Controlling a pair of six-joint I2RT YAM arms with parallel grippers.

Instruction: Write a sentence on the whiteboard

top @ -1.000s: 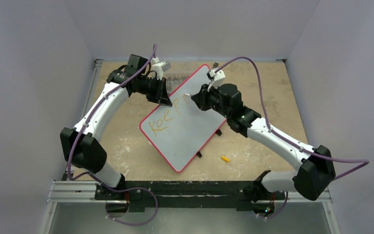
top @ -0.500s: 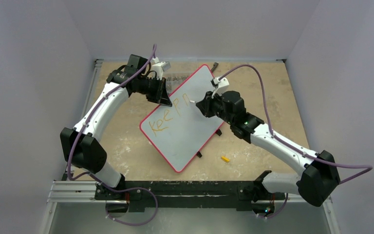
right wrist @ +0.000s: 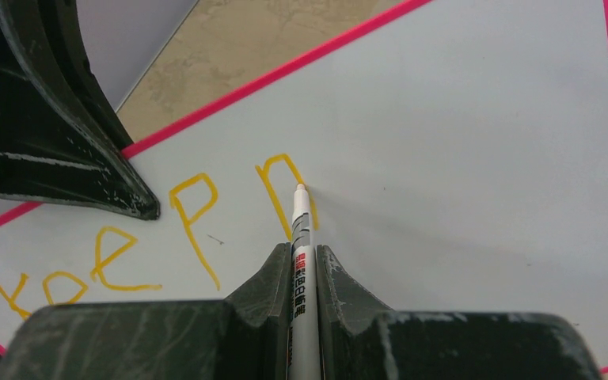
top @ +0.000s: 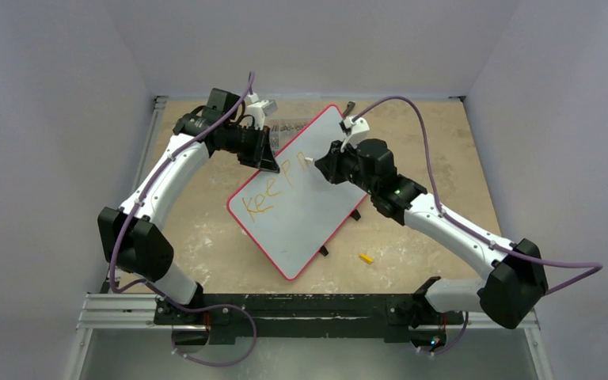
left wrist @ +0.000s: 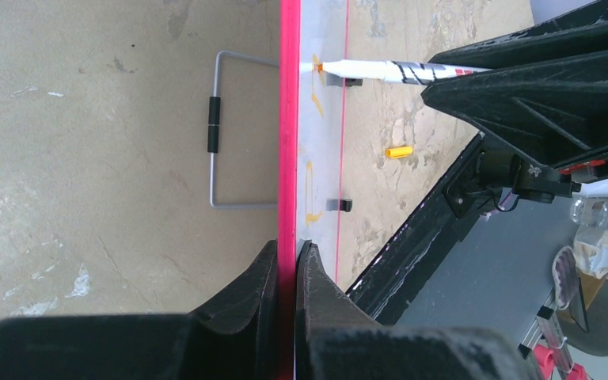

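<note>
The whiteboard (top: 305,210) with its red frame stands tilted in the middle of the table. My left gripper (top: 269,164) is shut on its upper left red edge (left wrist: 289,158). My right gripper (top: 321,163) is shut on the white marker pen (right wrist: 301,237); the pen's tip touches the board surface (right wrist: 459,158). The sentence (right wrist: 198,214) in orange reads "Keep" followed by an arch-shaped stroke, and the tip rests at that stroke's right leg. The lettering also shows in the top view (top: 273,190).
An orange marker cap (top: 366,257) lies on the table near the board's lower right edge, also in the left wrist view (left wrist: 400,151). A wire stand (left wrist: 222,131) props the board from behind. The board's small black feet (top: 324,250) rest on the table.
My right gripper moved the pen down the board and back up, adding to the arch-shaped stroke after "Keep". The left gripper and the board have not moved.
</note>
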